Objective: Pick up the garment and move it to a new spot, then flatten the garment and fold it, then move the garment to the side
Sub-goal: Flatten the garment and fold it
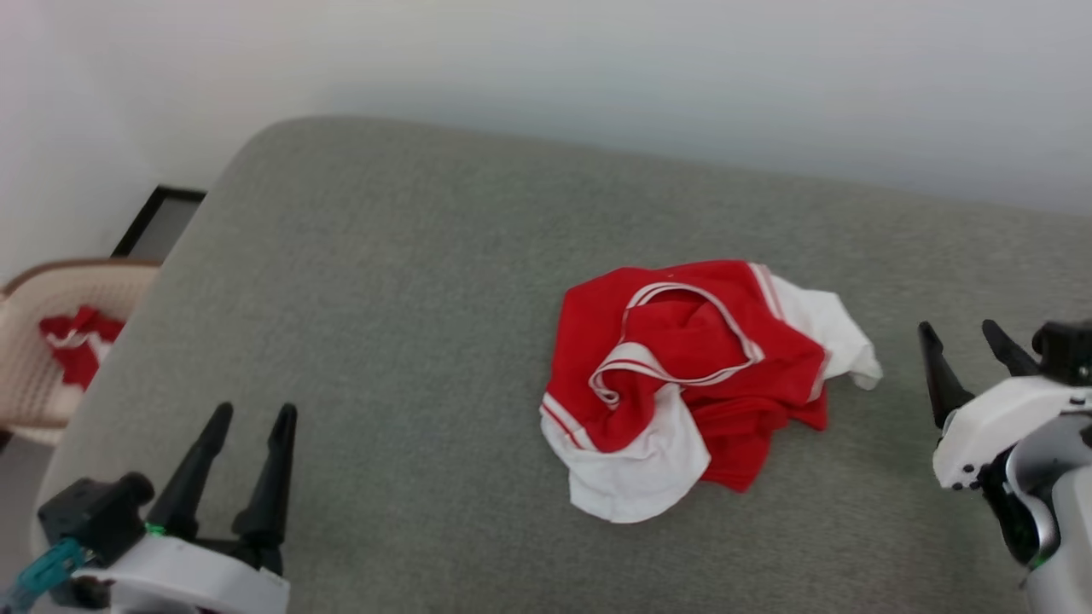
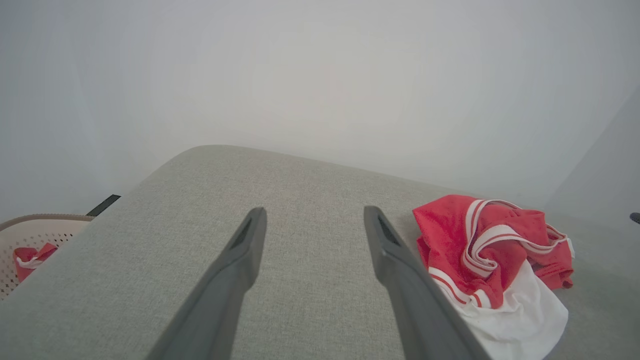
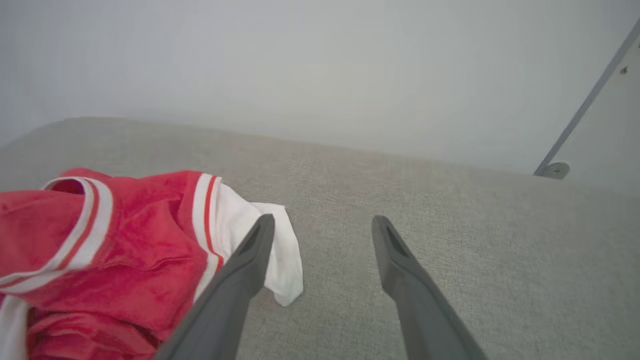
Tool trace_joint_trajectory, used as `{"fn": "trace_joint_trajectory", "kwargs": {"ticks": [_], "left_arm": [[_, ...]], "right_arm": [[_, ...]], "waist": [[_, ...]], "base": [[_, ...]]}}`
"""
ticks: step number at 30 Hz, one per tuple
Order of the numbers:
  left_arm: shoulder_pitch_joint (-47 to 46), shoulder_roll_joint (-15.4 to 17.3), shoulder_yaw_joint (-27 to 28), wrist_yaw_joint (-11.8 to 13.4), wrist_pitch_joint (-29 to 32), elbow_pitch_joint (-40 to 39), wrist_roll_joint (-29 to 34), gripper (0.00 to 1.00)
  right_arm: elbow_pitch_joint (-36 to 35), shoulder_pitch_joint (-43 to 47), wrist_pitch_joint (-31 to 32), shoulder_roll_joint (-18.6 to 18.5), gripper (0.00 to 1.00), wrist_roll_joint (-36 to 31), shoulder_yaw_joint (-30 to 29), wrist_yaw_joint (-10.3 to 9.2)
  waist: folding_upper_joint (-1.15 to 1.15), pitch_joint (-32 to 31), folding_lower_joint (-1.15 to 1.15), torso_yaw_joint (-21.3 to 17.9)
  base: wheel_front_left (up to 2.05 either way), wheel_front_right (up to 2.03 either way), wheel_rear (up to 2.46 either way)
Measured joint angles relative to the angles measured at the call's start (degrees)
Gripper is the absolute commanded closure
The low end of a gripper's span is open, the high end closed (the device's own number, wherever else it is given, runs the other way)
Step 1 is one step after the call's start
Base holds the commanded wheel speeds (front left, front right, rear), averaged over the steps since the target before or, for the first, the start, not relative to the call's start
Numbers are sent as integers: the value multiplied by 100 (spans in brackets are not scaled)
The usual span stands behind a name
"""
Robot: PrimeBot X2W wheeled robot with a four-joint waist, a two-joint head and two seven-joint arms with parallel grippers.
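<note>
Crumpled garment point(image 1: 682, 362) lies between left claw point(image 1: 256, 412) and right claw point(image 1: 956, 327), both spread

The left tool point(image 1: 254, 418) has two long black fingers point(image 1: 192, 477), tapering to blunt tips, on a black base above a smooth white shell point(image 1: 188, 576). A boxy black block point(image 1: 90, 516) sits at its left, with a teal cable point(image 1: 43, 576) and a small green light point(image 1: 154, 530) beside it. The right tool point(image 1: 957, 331) has the same black fingers, a white shell with small dark dots point(image 1: 964, 486), and a silver-grey forearm point(image 1: 1062, 537). In the wrist views the fingers look dark grey, each with a slot point(image 2: 243, 234) inside near the tip.
</note>
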Motion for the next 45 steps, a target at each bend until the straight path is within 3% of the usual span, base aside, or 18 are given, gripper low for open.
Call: {"fn": "trace_joint_trajectory", "kwargs": {"ticks": [16, 18, 30, 39, 45], "left_arm": [[-663, -470, -225, -377, -8, 492, 157, 0], [-711, -493, -222, -410, -8, 548, 171, 0], [-685, -466, -27, -476, -9, 677, 225, 0], [-433, -269, 80, -391, 36, 504, 225, 0], [-297, -157, 126, -323, 113, 366, 188, 0]], "right_arm": [[1972, -1395, 1649, -436, 0, 247, 697, 1], [2130, -1546, 1778, -450, 100, 257, 736, 0], [2194, -1800, 1758, -568, 100, 537, 1062, 0], [1085, -1146, 1911, -1080, 100, 975, 1021, 0], [164, -186, 2318, -1348, 100, 1022, 375, 1]], "waist": [[0, 749, 0, 718], [0, 794, 0, 765], [0, 683, 0, 622], [0, 428, 0, 218], [0, 269, 0, -103]], "base": [[0, 0, 0], [0, 0, 0], [0, 0, 0], [0, 0, 0], [0, 0, 0]]}}
